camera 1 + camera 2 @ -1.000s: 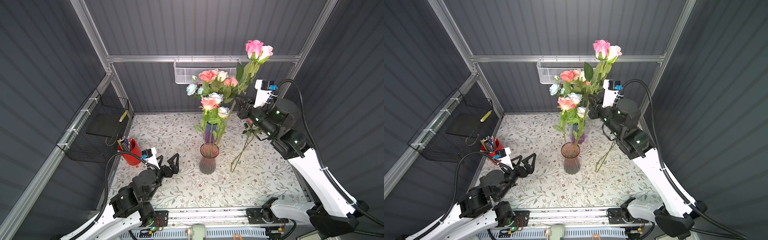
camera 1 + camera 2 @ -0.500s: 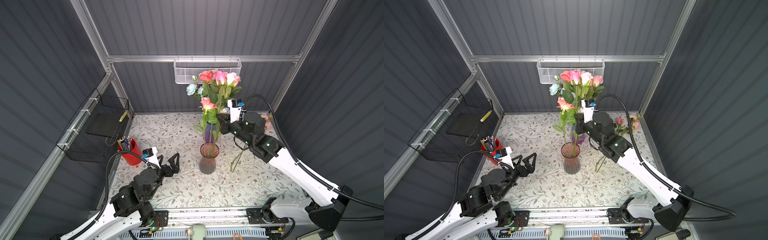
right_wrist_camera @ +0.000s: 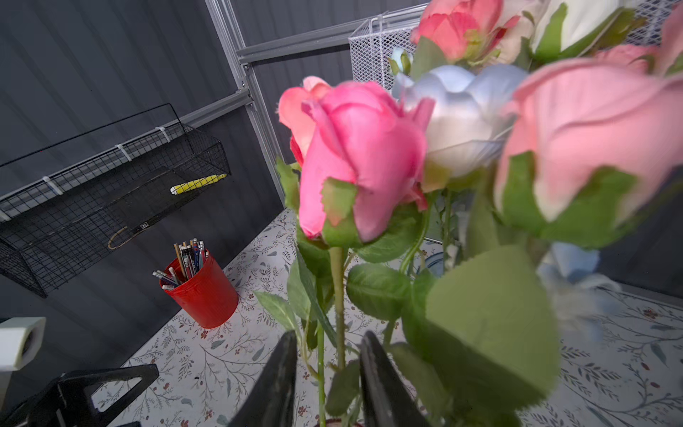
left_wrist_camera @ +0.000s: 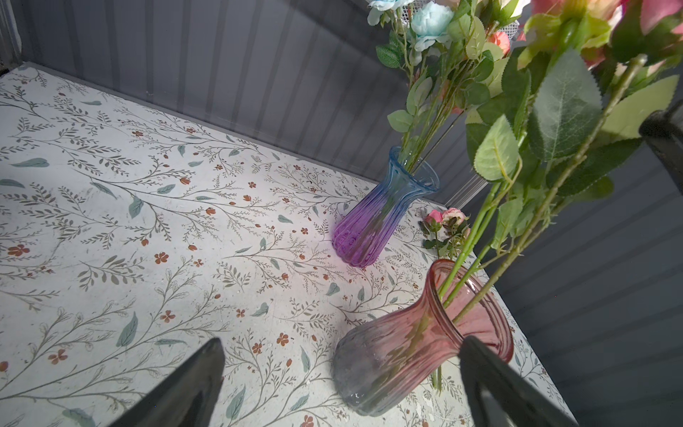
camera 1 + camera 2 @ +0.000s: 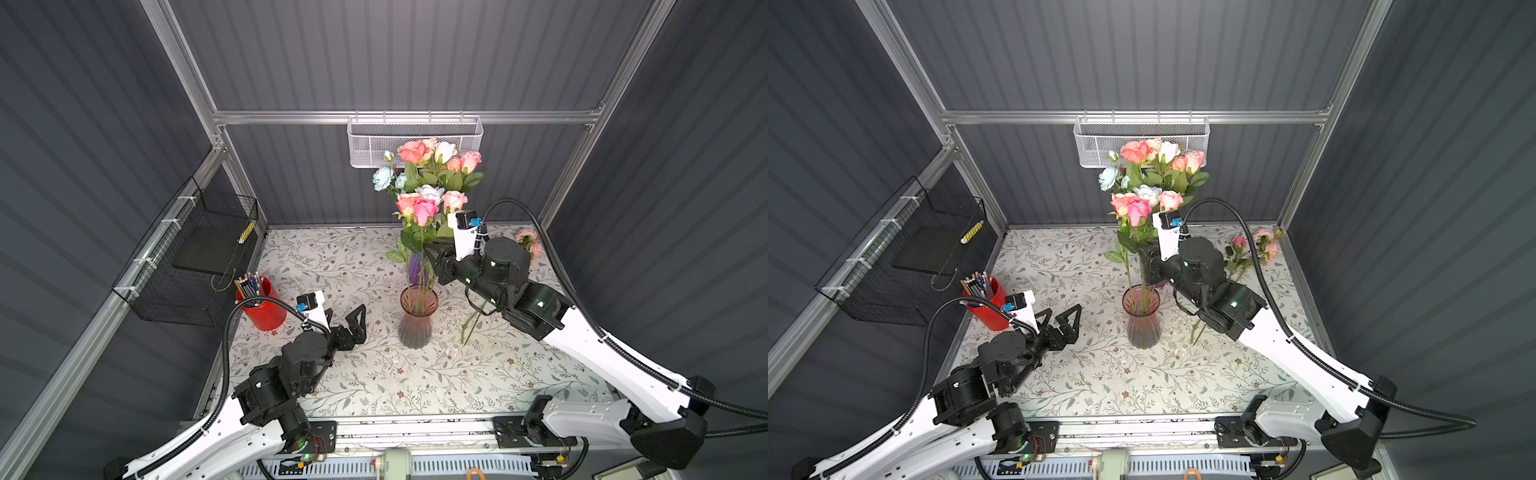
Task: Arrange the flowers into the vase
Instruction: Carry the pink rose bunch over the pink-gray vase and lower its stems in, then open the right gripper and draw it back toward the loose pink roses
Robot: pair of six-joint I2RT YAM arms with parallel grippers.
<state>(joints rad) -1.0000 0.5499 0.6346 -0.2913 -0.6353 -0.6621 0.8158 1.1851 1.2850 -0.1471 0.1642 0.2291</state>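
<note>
**Roses at the vase.** My right gripper (image 3: 329, 340) hangs above the mouth of the pink vase (image 5: 417, 320), jaws parted a little. Two green stems run up between the fingers (image 3: 377, 380) with daylight on either side. One carries the deep pink rose (image 3: 362, 159) straight ahead of my wrist. The left wrist view shows the stems' lower ends standing inside the pink vase. My left gripper (image 5: 345, 314) hovers low over the floral table (image 5: 374, 386) just beside that vase, jaws spread wide, holding nothing. Behind, the blue-and-purple vase (image 4: 380, 214) holds more flowers (image 5: 432, 166). A few loose flowers (image 5: 1262, 245) lie near the table's far right corner.
</note>
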